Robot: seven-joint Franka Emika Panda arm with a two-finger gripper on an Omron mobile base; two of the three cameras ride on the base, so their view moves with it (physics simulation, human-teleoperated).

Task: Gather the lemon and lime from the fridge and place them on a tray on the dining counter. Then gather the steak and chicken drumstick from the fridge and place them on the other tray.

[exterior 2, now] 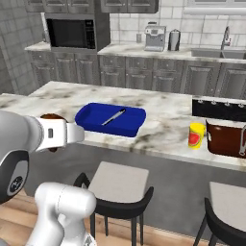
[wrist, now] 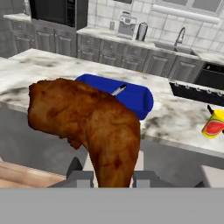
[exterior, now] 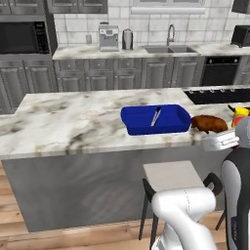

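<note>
The blue tray (exterior 2: 110, 120) sits on the dining counter (exterior: 73, 122) close to its front edge, and a slim metal utensil (exterior 2: 113, 117) lies slanted inside it. Further along the same front edge stand a yellow cup with a red mark (exterior 2: 195, 135) and, just beside it, the dark red-brown tray (exterior 2: 226, 139), whose contents cannot be made out. The gripper (wrist: 113, 177) is pinched on the narrow end of the chicken drumstick (wrist: 87, 120); the brown meat stands up between the two fingertips, in front of the counter's front edge and next to the blue tray. The white forearm reaches out roughly level, the hand pointing toward the counter, above a black-backed stool (exterior: 171, 178).
</note>
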